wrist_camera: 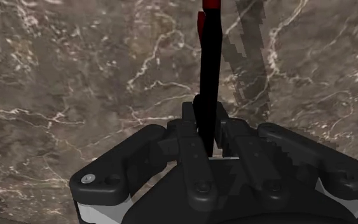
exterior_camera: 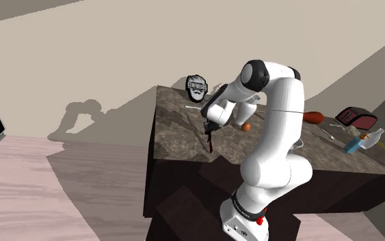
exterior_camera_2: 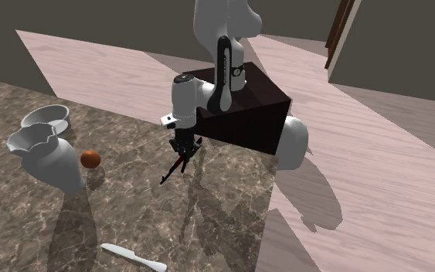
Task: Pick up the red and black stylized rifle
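The pincer point(wrist_camera: 210, 127) is clamping its two fingers almost together on the thin black body of the rifle point(wrist_camera: 210, 60), which is hanging straight out beyond the fingertips, red parts at its far end. Past that, the dark marble counter point(wrist_camera: 75, 83) is lying under the rifle's tip; whether the tip is clearing it, I cannot tell. The grasp looks made and the lift is in hand. The next move is calling for a straight rise off the counter, grip firm against swinging. An orange ball point(exterior_camera_2: 90, 158) is sitting well aside of the pincer.
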Controlling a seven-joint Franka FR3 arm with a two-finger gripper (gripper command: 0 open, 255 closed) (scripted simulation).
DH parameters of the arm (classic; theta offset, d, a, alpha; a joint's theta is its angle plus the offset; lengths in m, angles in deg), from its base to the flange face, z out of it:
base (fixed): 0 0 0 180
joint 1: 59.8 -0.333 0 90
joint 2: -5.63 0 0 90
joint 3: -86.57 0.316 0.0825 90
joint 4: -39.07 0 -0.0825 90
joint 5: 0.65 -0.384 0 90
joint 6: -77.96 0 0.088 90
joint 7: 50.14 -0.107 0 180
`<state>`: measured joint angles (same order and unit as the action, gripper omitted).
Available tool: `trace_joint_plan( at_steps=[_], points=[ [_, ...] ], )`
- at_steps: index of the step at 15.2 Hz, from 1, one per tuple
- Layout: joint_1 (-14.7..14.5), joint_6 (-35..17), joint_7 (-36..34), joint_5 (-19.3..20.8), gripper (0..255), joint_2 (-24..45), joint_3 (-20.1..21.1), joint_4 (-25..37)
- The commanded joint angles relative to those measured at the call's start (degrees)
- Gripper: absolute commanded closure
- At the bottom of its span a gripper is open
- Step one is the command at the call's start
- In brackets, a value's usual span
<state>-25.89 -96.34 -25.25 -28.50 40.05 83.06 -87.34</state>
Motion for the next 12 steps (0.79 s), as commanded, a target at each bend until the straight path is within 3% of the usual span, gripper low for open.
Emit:
trace_joint_plan(
  at_steps=[1,7,12],
  points=[
    [0.04,-0.04,0.03,-0.01,255,0.06,0.04,0.03],
    [-0.02,-0.05,-0.02,-0.02,255,0.03,0.02,-0.01],
    [-2.3,2.7,-1.46,1.14,255,-3.89,-2.62,-1.48]
  ],
)
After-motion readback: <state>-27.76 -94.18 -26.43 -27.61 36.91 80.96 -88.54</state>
